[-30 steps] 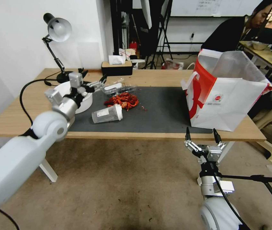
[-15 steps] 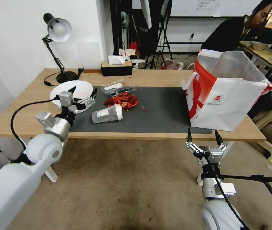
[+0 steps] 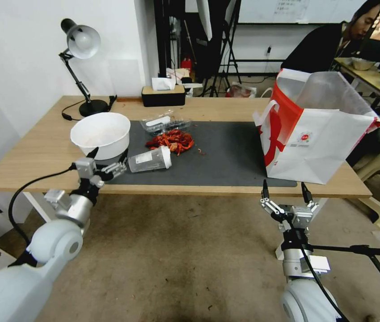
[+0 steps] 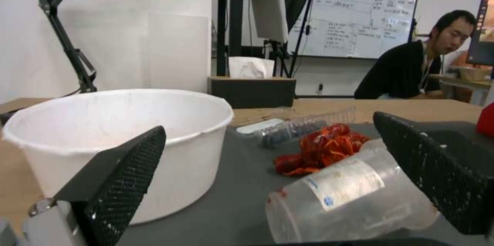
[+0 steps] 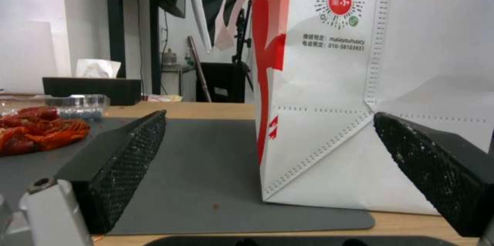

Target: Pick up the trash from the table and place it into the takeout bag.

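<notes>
We see the table (image 3: 225, 106), a long light-wood top with a dark grey mat (image 3: 225, 152) along its front edge. The white bowl (image 3: 100, 134) stands upright near the front left corner, half on the mat's left end. Just beside it, toward the middle, the clear plastic cup (image 3: 149, 159) lies on its side on the mat, its white lid pointing away from the bowl. Behind the cup sits the pile of red crayfish shells (image 3: 171, 141), and behind that, at the mat's rear edge, a clear plastic tray (image 3: 165, 122). The takeout bag (image 3: 315, 129) stands open at the front right corner, its red panel facing the middle of the table.

Our left gripper (image 3: 106, 166) hangs at the front edge of the table, just in front of the bowl and the cup. Its fingers are spread wide and hold nothing; from the left wrist, we look between them at the bowl (image 4: 118, 138) and the cup (image 4: 350, 196).

Our right gripper (image 3: 285, 191) waits just in front of the front edge, near the bag's corner, fingers likewise wide apart and empty, facing the bag (image 5: 370, 95).

A black tissue box (image 3: 163, 95) and a desk lamp (image 3: 79, 53) stand along the rear edge.
</notes>
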Controlling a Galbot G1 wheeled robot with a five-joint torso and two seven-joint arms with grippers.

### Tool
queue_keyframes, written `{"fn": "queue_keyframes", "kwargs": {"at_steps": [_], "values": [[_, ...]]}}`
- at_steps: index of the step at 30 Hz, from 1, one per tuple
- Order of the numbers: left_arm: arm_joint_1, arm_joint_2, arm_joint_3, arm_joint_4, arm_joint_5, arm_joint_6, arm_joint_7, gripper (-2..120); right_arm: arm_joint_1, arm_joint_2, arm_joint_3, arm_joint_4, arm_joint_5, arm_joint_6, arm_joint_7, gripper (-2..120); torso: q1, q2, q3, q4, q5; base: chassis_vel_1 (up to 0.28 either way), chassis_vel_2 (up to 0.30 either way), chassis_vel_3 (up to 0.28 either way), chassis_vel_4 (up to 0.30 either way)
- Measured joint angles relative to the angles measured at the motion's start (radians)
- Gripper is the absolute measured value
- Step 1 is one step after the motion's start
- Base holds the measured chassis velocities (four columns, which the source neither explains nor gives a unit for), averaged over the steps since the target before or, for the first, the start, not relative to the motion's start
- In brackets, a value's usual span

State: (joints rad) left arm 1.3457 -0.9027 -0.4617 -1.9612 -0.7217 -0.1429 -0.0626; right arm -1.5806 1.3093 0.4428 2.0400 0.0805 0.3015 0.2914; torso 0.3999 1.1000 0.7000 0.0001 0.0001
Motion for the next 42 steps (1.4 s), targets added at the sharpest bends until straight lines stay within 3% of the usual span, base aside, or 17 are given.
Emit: {"fn": "queue_keyframes", "kwargs": {"at_steps": [6, 23, 34, 42], "values": [[0.083, -0.063, -0.044, -0.005, 0.043, -0.052, 0.042, 100, 0.002, -0.002, 0.0, -0.004, 0.002, 0.002, 0.0, 100, 0.0, 0.0, 0.0, -0.0001, 0.0, 0.0, 0.0, 0.0, 0.0], [0.229, -0.147, -0.072, 0.022, 0.138, -0.156, 0.057, 100, 0.0, -0.001, -0.002, -0.01, 0.003, 0.009, 0.0, 100, 0.0, 0.0, 0.0, -0.0001, -0.0001, 0.0, 0.0, 0.0, 0.0], [0.215, -0.148, -0.065, 0.031, 0.15, -0.166, 0.063, 100, 0.0, -0.003, -0.002, -0.011, 0.004, 0.011, 0.0, 100, 0.0, 0.0, 0.0, -0.0001, 0.0, 0.0, 0.0, 0.0, 0.0], [0.146, -0.11, -0.038, 0.057, 0.185, -0.166, 0.085, 100, 0.0, -0.003, -0.002, -0.012, 0.004, 0.011, 0.0, 100, 0.0, 0.0, 0.0, -0.0002, -0.0001, 0.0, 0.0, 0.0, 0.0]]}}
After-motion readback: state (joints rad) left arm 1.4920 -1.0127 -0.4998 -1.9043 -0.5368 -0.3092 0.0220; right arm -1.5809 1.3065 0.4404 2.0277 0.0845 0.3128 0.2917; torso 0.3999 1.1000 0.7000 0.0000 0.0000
